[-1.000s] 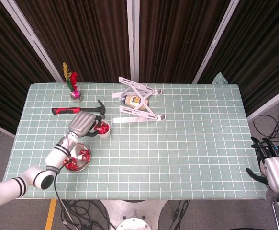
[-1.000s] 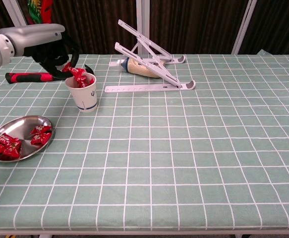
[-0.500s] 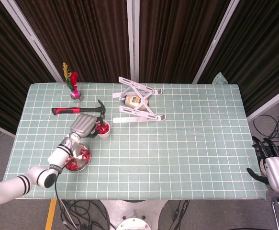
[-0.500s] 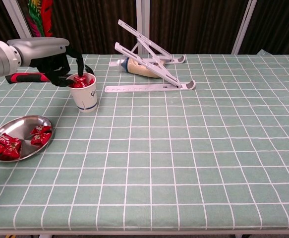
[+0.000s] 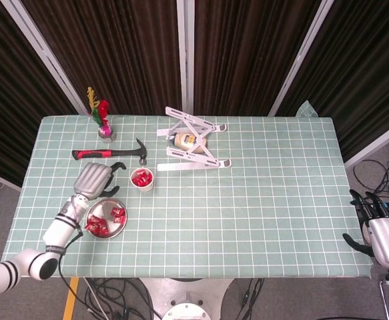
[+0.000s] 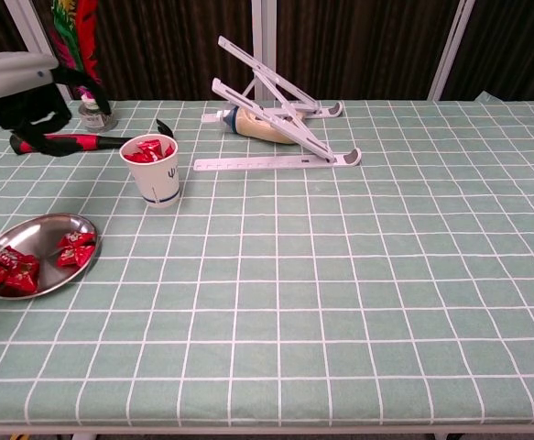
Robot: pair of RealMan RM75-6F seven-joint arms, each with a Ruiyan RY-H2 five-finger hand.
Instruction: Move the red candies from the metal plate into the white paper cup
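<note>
Red wrapped candies (image 6: 8,267) lie in two spots: a few on the round shiny metal plate (image 6: 42,231) at the table's front-left, others filling the white paper cup (image 6: 157,181) w/ blue markings, which stands upright just behind & right of the plate, apart from it.

Green-and-white checked tablecloth (image 5: 261,187) covers the whole table. White folding stand (image 6: 276,110) lies toward the back centre, w/ a beige bottle (image 6: 259,128) on its side under the struts. Red-handled black-headed hammer (image 5: 111,154) lies flat behind the cup. Small vase w/ red & yellow feathers (image 5: 103,123) stands at the back-left.

Left hand (image 5: 94,179), grey w/ black fingers, hovers left of the cup, above the space btwn hammer & plate; fingers loosely apart, holding nothing, touching neither cup nor plate. Right hand (image 5: 379,223) sits off the table's right edge, low in head view; fingers apart, nothing in it.
</note>
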